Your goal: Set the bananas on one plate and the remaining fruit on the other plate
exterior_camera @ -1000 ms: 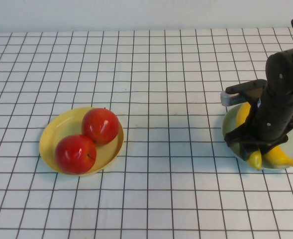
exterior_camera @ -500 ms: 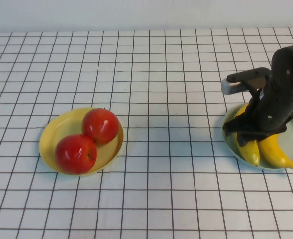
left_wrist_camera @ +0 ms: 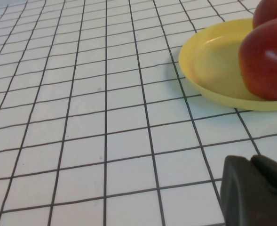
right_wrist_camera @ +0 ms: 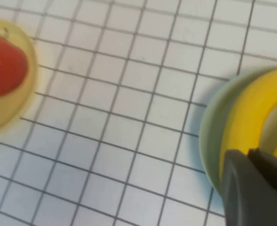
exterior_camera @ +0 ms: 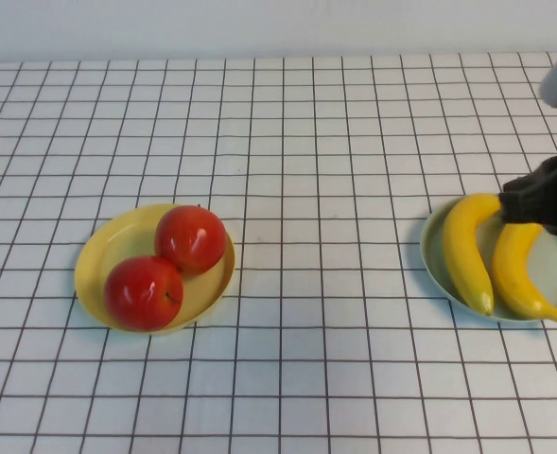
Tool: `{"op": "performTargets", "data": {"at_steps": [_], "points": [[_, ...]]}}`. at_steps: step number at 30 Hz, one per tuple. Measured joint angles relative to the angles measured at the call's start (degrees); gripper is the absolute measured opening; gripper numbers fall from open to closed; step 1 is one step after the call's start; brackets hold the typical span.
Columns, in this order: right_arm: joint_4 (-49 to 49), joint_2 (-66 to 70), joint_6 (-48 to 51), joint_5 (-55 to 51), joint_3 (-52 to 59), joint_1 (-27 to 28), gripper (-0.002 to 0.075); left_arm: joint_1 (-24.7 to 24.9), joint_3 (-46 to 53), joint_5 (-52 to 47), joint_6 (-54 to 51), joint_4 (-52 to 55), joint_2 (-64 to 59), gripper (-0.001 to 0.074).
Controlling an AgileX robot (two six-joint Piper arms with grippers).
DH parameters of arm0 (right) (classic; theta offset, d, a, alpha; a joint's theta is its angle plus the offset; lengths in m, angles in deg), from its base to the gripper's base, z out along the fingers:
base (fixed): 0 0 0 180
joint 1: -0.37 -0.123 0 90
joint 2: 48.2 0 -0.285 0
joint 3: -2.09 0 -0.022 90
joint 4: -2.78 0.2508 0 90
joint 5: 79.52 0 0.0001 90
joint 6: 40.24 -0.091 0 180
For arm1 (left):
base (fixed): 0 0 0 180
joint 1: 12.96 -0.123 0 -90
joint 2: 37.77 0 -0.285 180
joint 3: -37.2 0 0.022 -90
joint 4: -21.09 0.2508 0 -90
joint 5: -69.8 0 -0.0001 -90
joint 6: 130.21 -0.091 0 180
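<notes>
Bananas [exterior_camera: 491, 253] lie side by side on your pale blue-green plate [exterior_camera: 436, 268] at the worktop's right edge; both apples [exterior_camera: 169, 265] sit on the yellow plate [exterior_camera: 95, 262] toward the left. They look glossy, stiff and light, likely slippery, so pinch mid-body. Right gripper [exterior_camera: 546, 197] hovers over the bananas; left gripper [left_wrist_camera: 256, 190] is beside the yellow plate. Both grippers are closed and empty.

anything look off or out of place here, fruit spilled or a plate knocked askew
Nothing stands out. Both bananas lie side by side in the blue-green plate, both apples sit in the yellow plate. The right gripper hangs above the bananas' far ends; the left gripper is short of the yellow plate.
</notes>
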Motion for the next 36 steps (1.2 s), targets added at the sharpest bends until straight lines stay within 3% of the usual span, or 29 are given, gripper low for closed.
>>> {"op": "performTargets", "data": {"at_steps": [6,12,18,23,29,36], "points": [[6.2,-20.6,7.6,4.9,10.6,0.0,-0.0013,0.0,0.0,0.0,0.0,0.0,0.0,-0.0001],[6.4,-39.7,9.7,6.3,18.2,0.0,-0.0014,0.0,0.0,0.0,0.0,0.0,0.0,-0.0001],[5.9,-47.4,10.0,2.8,22.0,0.1,-0.0013,0.0,0.0,0.0,0.0,0.0,0.0,-0.0001],[-1.5,-47.9,9.7,-1.5,24.7,0.1,-0.0014,0.0,0.0,0.0,0.0,0.0,0.0,-0.0001],[-8.9,-50.5,9.7,8.3,33.4,0.1,-0.0014,0.0,0.0,0.0,0.0,0.0,0.0,-0.0001],[-3.2,-56.4,9.7,25.8,49.1,0.1,-0.0014,0.0,0.0,0.0,0.0,0.0,0.0,-0.0002]]}}
